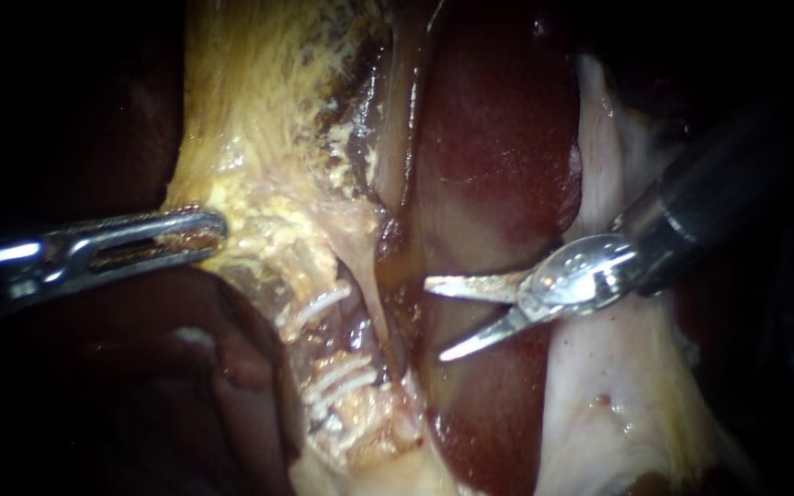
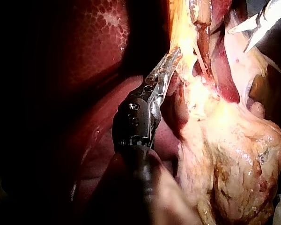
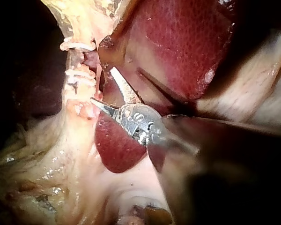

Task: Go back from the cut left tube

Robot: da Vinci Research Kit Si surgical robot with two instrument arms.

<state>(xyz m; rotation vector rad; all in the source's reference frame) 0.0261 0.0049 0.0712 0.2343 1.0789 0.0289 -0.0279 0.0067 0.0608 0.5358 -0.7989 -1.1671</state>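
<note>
Dark-red liver (image 1: 498, 138) forms the backdrop. Against it runs the left tube (image 1: 328, 344) w/ white clips (image 1: 342, 377) across it, one clip apart from a lower group; can't tell the cut itself. Near the tube, on its liver side and not touching, the right instrument (image 1: 434, 321) has blades spread, nothing btwn them. Opposite, the left instrument (image 1: 190, 231) has jaws pinching yellow fatty tissue (image 1: 259, 138) above the tube.

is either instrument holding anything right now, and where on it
In the endoscope view the left instrument grips the yellowish tissue at its left edge, above the clips. The right instrument, blades open, holds nothing.
</note>
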